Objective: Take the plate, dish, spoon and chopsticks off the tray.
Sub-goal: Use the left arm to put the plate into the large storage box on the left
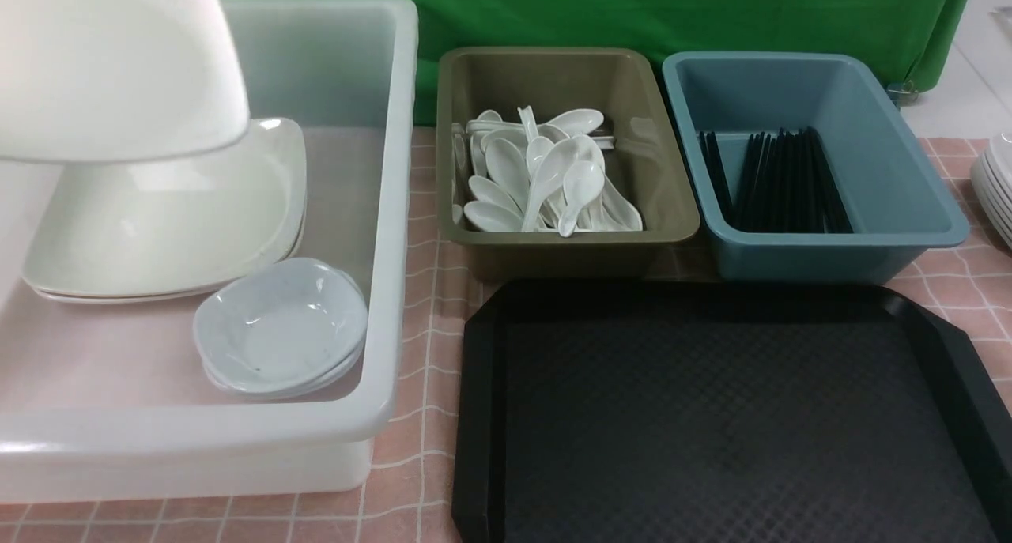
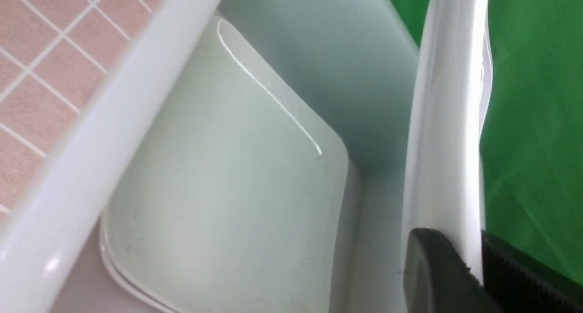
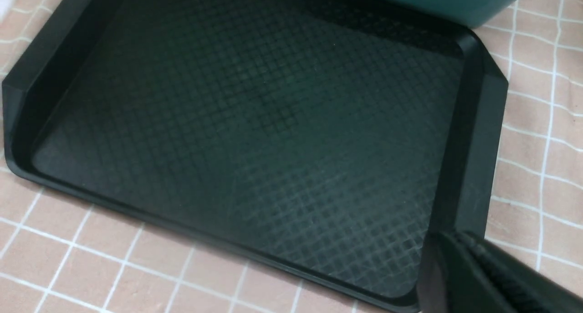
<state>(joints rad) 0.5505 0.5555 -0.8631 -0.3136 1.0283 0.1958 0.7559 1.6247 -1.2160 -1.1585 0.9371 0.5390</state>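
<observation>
While left fingers (image 2: 432,276) pinch the plate (image 2: 448,121) above the tub (image 2: 91,167), right fingers (image 3: 464,281) press together.

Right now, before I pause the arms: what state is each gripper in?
Left gripper: shut on the plate.
Right gripper: shut, holding nothing.

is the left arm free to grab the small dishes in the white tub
Probably not yet: its jaws are shut on the plate, above the white tub. That would have to go down before it takes the dishes.
</observation>
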